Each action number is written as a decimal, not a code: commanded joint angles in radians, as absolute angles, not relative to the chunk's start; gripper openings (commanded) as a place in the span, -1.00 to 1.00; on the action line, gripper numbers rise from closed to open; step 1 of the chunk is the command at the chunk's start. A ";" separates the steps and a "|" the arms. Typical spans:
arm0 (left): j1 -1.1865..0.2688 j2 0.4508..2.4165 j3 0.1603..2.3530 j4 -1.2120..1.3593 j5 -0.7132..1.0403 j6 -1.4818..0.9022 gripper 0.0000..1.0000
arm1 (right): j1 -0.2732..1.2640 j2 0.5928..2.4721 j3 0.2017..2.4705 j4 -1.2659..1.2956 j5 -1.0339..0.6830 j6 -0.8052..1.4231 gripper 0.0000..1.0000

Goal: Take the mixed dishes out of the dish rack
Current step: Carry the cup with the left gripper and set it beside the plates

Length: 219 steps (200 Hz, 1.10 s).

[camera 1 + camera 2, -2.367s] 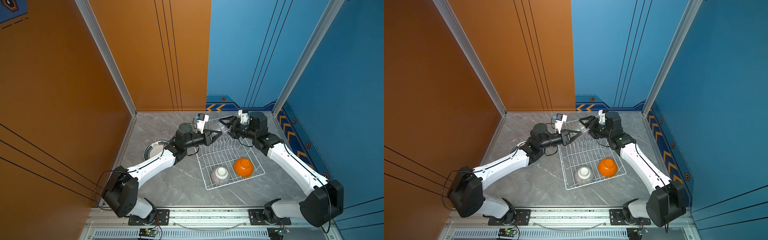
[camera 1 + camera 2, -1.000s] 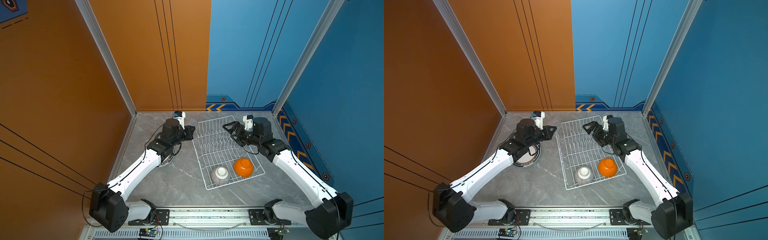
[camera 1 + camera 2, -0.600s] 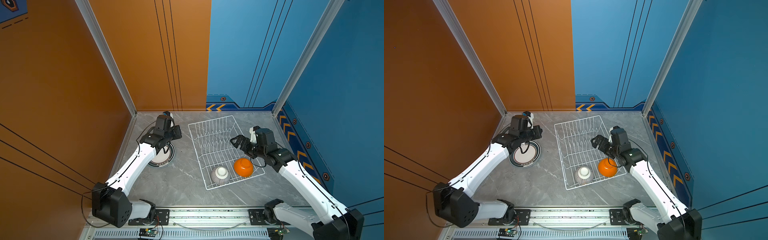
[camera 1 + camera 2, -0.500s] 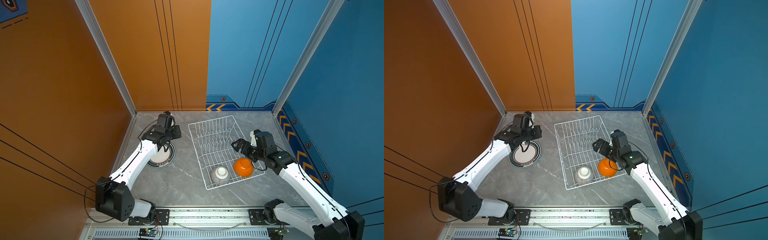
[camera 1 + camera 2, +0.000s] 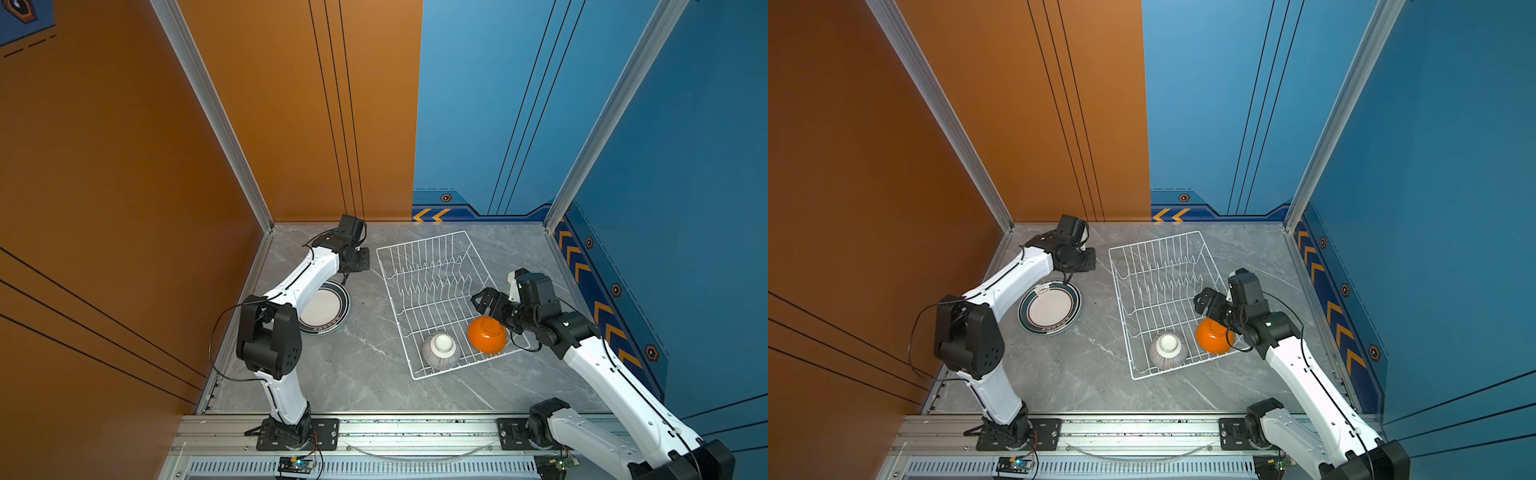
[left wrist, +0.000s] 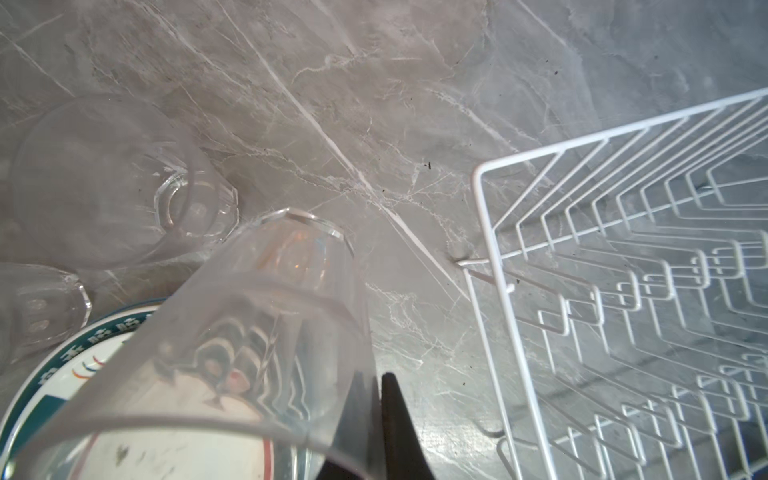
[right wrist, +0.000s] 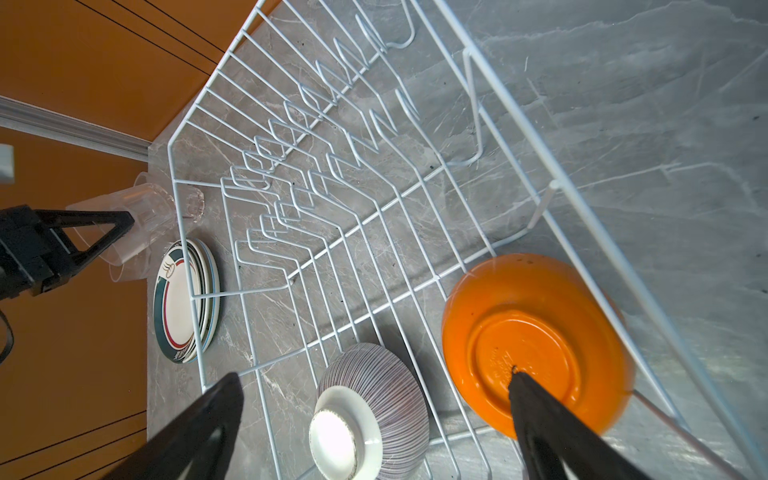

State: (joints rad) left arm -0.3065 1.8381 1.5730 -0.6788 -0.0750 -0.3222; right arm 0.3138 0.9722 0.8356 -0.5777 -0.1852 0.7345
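Since the earlier frames, both arms have left the far end of the rack. The left gripper (image 5: 359, 264) has swung out past the rack's side, carrying a clear glass tumbler (image 6: 249, 332). The right gripper (image 7: 374, 372) has drawn back to the near end. The prong rows now stand bare, so plates and glasses look done and only two bowls are left to lift.

- Grey marble tabletop (image 5: 353, 374): the set-down area lies under and around the left fingers.
- Large white wire dish rack (image 5: 432, 282): off to the side of the left fingers, apart from them. Its near end sits under the right fingers.
- Stack of round plates (image 5: 324, 309), dark-ringed one on top: flat on the tabletop, below the left fingers, toward that arm's base.
- Orange bowl (image 5: 487, 334): upturned in the rack, just below the right fingers. One fingertip (image 7: 519, 386) lines up over its base, with no contact evident.
- Grey-striped white-footed bowl (image 5: 441, 351): upturned, just beside the orange one, below the gap between the right fingers.
- Two other tumblers (image 6: 124, 178): on the tabletop just beyond the left fingertips, near the plates.

The left fingers are pinched narrow on the tumbler's wall, with the glass tilted. The right fingers are spread wide and empty.

Likely next, the glass goes down beside its fellows. The right gripper looks set for the orange bowl.
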 commanded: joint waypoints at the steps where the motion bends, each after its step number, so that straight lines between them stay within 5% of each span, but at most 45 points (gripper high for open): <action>1: -0.305 1.887 1.649 -0.760 -0.120 -0.279 -1.00 | 0.302 0.968 0.822 -0.616 -0.207 0.702 0.99; 129: -0.282 2.073 1.814 -0.810 -0.061 -0.271 -1.00 | 0.275 1.005 0.845 -0.680 -0.204 0.622 0.99; 219: -0.276 2.097 1.844 -0.829 -0.037 -0.269 -0.32 | 0.274 1.007 0.841 -0.680 -0.198 0.588 0.99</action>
State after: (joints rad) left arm -0.2813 2.0907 1.8225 -0.8051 -0.0589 -0.2745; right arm 0.2798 1.0138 0.8356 -0.6472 -0.2119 0.6197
